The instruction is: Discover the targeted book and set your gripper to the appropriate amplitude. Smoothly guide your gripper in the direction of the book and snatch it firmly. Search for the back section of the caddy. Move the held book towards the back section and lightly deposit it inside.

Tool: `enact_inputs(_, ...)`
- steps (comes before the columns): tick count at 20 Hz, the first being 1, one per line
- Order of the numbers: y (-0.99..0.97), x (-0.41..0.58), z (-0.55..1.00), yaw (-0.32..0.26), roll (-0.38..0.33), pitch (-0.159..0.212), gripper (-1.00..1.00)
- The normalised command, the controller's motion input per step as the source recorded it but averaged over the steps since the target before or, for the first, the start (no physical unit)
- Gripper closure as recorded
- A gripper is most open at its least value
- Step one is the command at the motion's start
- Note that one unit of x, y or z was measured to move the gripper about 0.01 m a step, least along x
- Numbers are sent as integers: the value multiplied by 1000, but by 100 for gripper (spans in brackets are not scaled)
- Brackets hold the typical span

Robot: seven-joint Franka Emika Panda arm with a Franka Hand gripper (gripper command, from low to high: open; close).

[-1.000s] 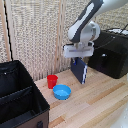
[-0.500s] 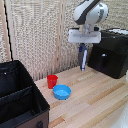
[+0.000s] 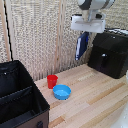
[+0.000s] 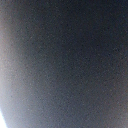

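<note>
The dark navy book (image 3: 82, 46) hangs edge-down from my gripper (image 3: 86, 33), high above the wooden table at the exterior view's upper right. The fingers are shut on the book's top edge. The wrist view is filled by the book's dark blurred surface (image 4: 65, 60). The black fabric caddy (image 3: 19, 102) stands at the exterior view's lower left, well away from the gripper. Its back section (image 3: 12, 77) is the taller compartment beyond the divider, and it looks empty.
A red cup (image 3: 52, 81) and a blue bowl (image 3: 62, 92) stand on the table between the caddy and the gripper. A glossy black hard box (image 3: 111, 53) sits at the exterior view's right, just beside the hanging book. A slatted wall runs behind.
The gripper has risen with the book, from near the table beside the black hard box to high above it.
</note>
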Motion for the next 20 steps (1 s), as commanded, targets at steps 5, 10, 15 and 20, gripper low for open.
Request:
enact_inputs(5,209,38,712,-252,62,-5,100)
enact_inputs(10,379,0,575,-221,61,-16,100)
enact_inputs(15,579,0,483,-184,10,-13,100)
enact_inputs(20,716,1,232,-173,-1,-11,100)
